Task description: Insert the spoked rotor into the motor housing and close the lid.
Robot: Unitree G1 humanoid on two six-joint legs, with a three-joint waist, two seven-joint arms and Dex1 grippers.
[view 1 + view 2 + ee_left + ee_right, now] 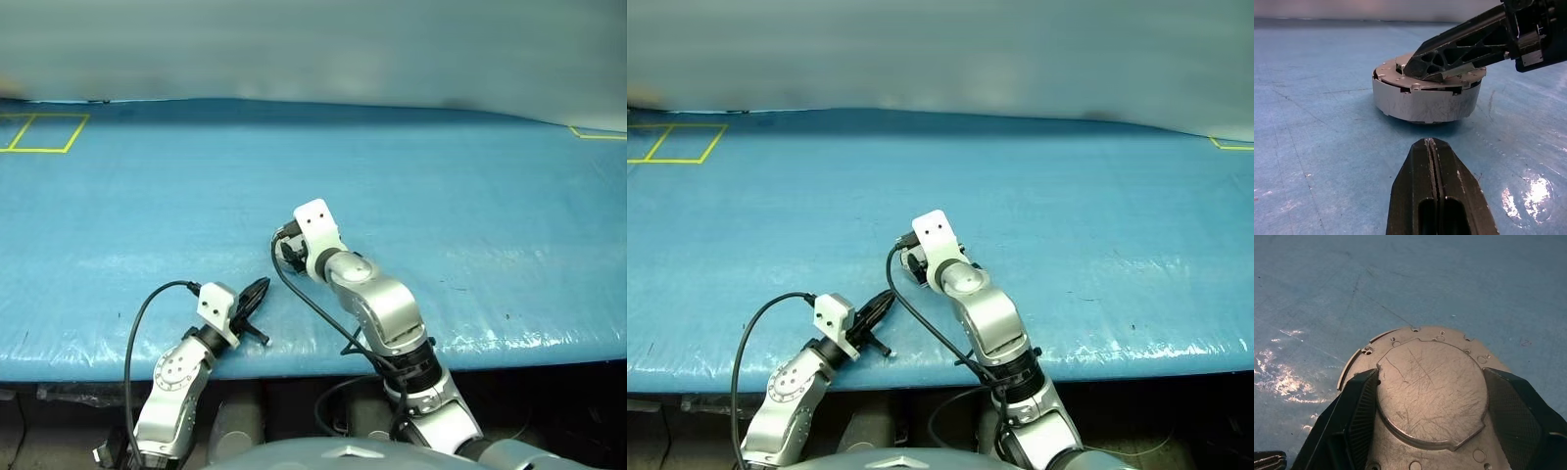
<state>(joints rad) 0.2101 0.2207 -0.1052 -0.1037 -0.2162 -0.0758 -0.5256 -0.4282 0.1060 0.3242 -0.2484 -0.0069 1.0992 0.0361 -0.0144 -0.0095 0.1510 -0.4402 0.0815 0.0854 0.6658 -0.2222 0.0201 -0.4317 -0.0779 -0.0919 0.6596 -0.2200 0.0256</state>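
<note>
where the blue, slightly glossy sheet-covered table (pixel 470 225) carries it, the round grey metal motor housing (pixel 1425 100) sits flat on its base, in the near middle of the surface in front of the robot. its round grey metal lid (pixel 1431 391), scratched and plain with a raised centre circle and small holes around the rim, lies down on top of the housing; in the left wrist view a thin dark gap shows along part of the seam between lid and wall, so i cannot tell whether it is fully seated.

the right hand (pixel 1427 423) reaches down over the housing from above at a slant. its two black fingers (pixel 1359 418) stand apart, one on each side of the raised centre circle, resting on or just over the lid's top face. in the left wrist view one of these ribbed black fingers (pixel 1459 41) lies across the top of the lid. whether the fingers press on the lid or only touch it cannot be told.

the left hand (pixel 1431 147) is level, low over the table near its front edge, pointing at the side wall of the housing and a little apart from it. its two black fingers are pressed together with nothing between them.

yellow tape lines (pixel 44 132) mark squares at the far left corner of the table, and another yellow mark (pixel 598 132) shows at the far right edge.
</note>
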